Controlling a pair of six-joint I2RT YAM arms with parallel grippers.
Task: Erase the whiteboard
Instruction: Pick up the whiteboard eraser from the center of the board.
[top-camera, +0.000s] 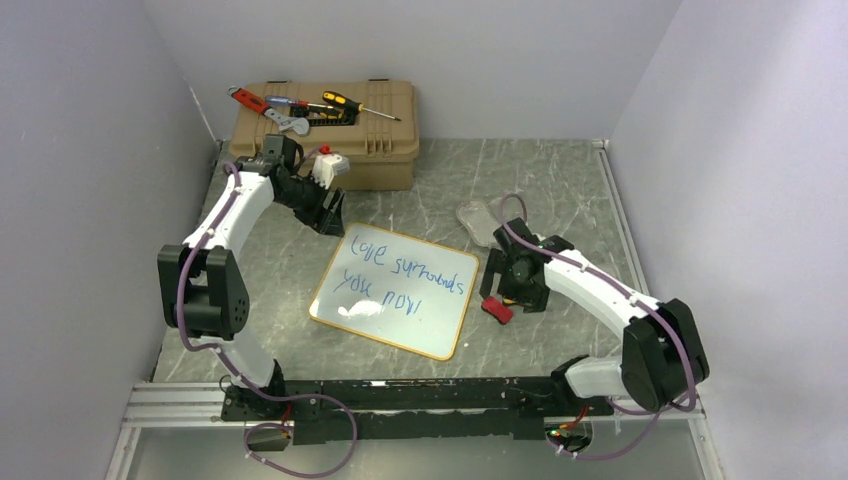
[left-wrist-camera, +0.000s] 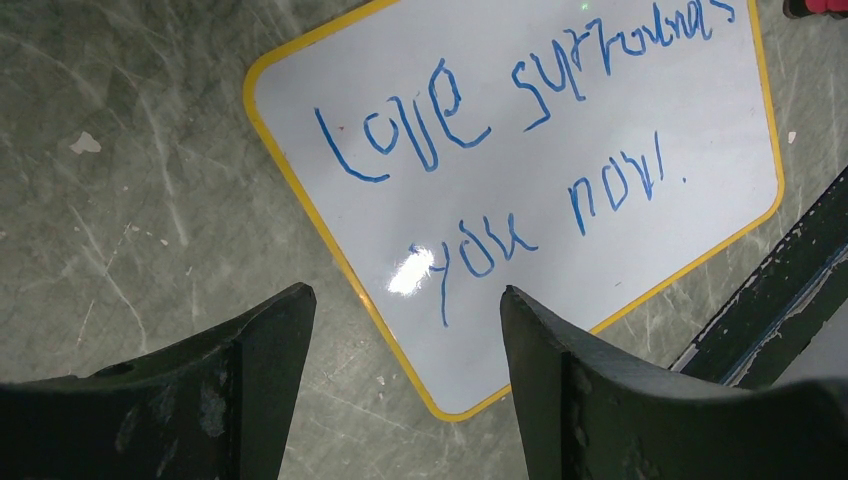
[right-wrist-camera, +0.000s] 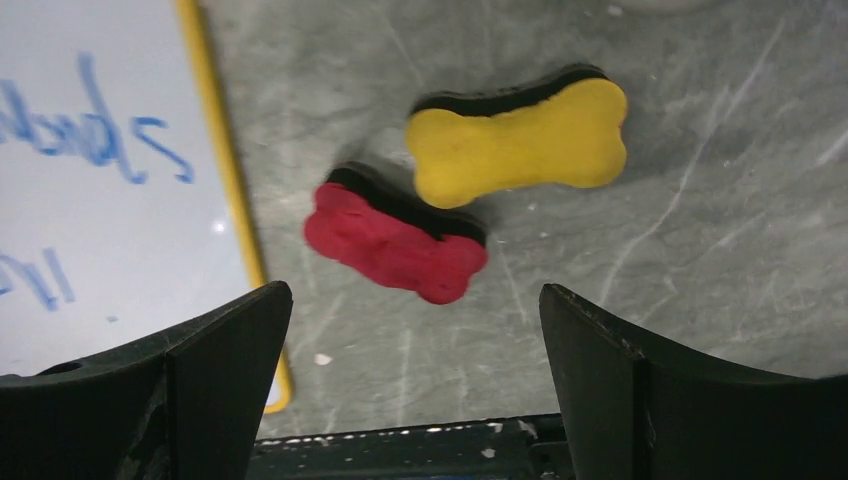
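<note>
As the whiteboard (top-camera: 392, 292) is seen inscribed, eraser pickup is judged current: right hand (right-wrist-camera: 415, 305) held open above red eraser (right-wrist-camera: 395, 243); left hand (left-wrist-camera: 405, 292) open, empty; descent and closure required.

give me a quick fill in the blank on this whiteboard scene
1. The writing on the whiteboard is ____ in colour.
2. Its first word is ____.
3. Beside the red eraser lies a bone-shaped eraser coloured ____.
4. The open right pincer above both erasers holds ____.

Missing words: blue; love; yellow; nothing.
</note>
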